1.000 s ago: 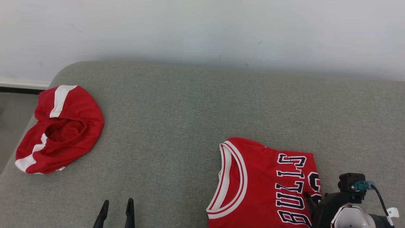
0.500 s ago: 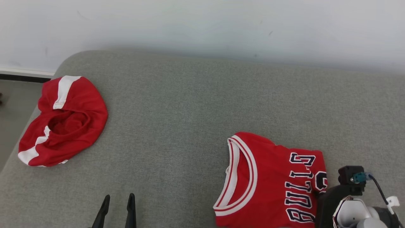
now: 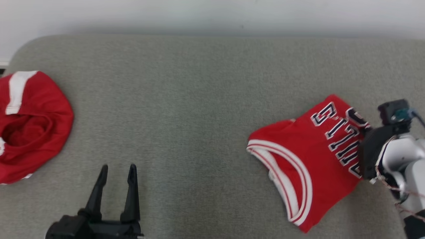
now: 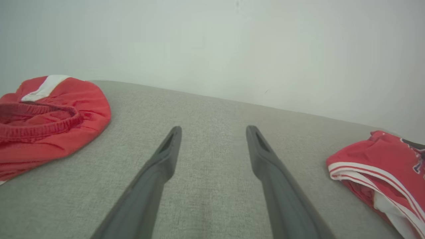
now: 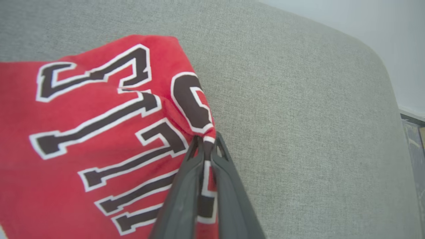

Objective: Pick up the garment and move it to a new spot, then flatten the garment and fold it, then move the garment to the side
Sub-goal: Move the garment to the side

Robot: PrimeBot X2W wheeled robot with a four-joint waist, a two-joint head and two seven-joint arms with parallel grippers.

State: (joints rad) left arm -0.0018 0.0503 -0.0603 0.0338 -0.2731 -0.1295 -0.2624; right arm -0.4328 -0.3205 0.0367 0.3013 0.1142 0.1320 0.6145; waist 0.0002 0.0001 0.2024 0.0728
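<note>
The right end effector [image 5: 206, 142] is clamped on the jersey [image 5: 83, 116], its two fingers pinching a fold at the lettered edge, beside the black-and-white number. The jersey lies folded on the grey cushion [image 3: 199, 99], with its white-striped neckline on the side away from that grip. The left end effector [image 3: 118, 166] stands wide open and empty over bare cushion, well apart from the jersey on its neckline side. Farther from the jersey on that same side lie crumpled red shorts [image 3: 33, 132] with white stripes. A pale wall [image 4: 232, 49] rises beyond the jersey.
</note>
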